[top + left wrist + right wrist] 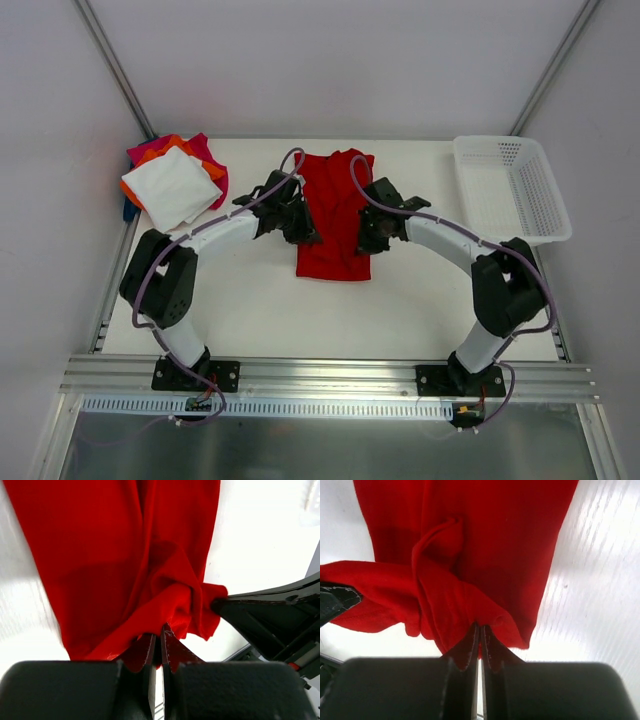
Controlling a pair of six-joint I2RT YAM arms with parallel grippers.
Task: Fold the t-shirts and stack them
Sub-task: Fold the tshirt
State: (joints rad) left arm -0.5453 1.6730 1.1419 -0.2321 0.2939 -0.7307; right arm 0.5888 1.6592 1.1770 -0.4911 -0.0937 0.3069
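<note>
I am pinching the red t-shirt (335, 205) from both sides: my left gripper (159, 642) is clamping fully closed on a bunched fold at its left edge, and my right gripper (479, 637) is clamping closed on a fold at its right edge. The shirt is lying as a narrow strip mid-table (400, 300). The folded stack (175, 185), white on top, is sitting at the far left corner, well apart.
</note>
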